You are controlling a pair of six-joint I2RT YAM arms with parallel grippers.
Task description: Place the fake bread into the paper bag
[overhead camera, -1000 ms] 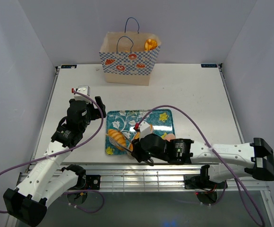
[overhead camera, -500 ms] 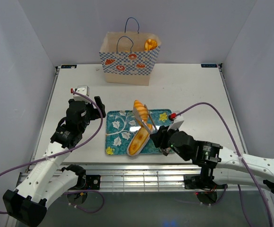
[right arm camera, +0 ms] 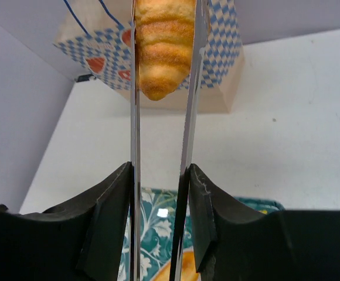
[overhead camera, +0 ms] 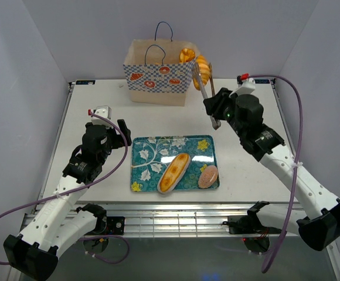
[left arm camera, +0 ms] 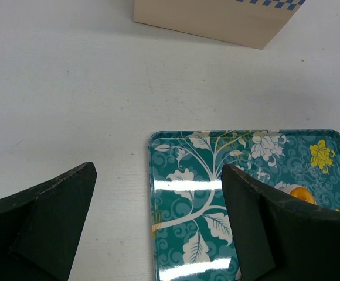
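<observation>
My right gripper [overhead camera: 216, 114] is shut on metal tongs [right arm camera: 133, 117], and the tongs pinch a golden twisted loaf [overhead camera: 202, 63]. The loaf hangs in the air at the right top corner of the paper bag [overhead camera: 158, 75], which stands at the table's far edge. In the right wrist view the loaf [right arm camera: 164, 47] hangs in front of the bag's checkered band [right arm camera: 223, 47]. Another pastry [overhead camera: 186, 55] pokes out of the bag. A baguette [overhead camera: 174, 172] and a pink-topped bun [overhead camera: 208, 176] lie on the teal tray [overhead camera: 152, 152]. My left gripper [overhead camera: 121, 133] is open and empty beside the tray's left edge [left arm camera: 152, 193].
White walls close in the table on the left, back and right. The bag's blue cord handles [overhead camera: 164, 32] stick up above its mouth. A purple cable [overhead camera: 287, 99] loops above my right arm.
My right arm has lifted the twisted loaf in the tongs from the tray and swung it far back to the bag's right corner. My left arm has not moved.
</observation>
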